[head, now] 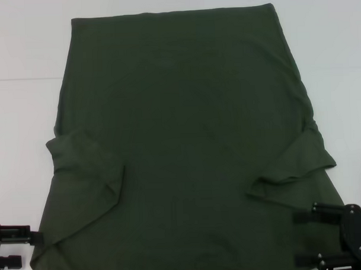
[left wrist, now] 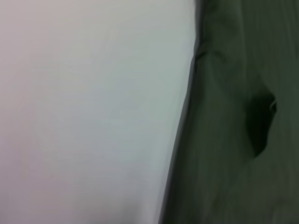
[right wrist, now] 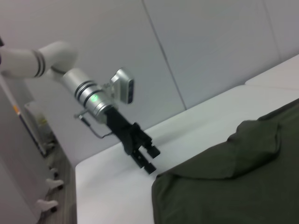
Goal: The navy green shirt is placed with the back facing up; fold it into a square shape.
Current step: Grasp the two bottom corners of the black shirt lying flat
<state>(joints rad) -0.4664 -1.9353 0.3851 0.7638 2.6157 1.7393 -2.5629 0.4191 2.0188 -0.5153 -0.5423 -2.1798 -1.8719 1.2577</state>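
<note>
The navy green shirt (head: 186, 140) lies spread flat across the white surface (head: 23, 51), plain side up, its straight hem at the far edge and the shoulder end near the robot. Both short sleeves are turned in over the body: the left sleeve (head: 86, 165) sits folded inward on the robot's left, and the right sleeve (head: 297, 160) is folded inward on the robot's right, each leaving a raised crease. The cloth near the right sleeve bunches into a few wrinkles along the side seam. No lettering shows on the upper face.

The left end effector (head: 9, 247) hangs low at the near left corner, just beside the shirt's edge and off the cloth. From the right wrist view, it (right wrist: 145, 156) hovers a little above the white surface with its two dark fingers parted and nothing between them, close to the turned corner of the shirt (right wrist: 233, 177). The left wrist view shows only the shirt's edge (left wrist: 233, 140) meeting bare surface (left wrist: 84, 112).

The right end effector (head: 323, 236) sits at the near right corner, over the shirt's near edge. Its two black fingers point inward toward the middle, spread apart and holding nothing that I can see.

A pale seam line crosses the surface at the far left, behind the shirt.
</note>
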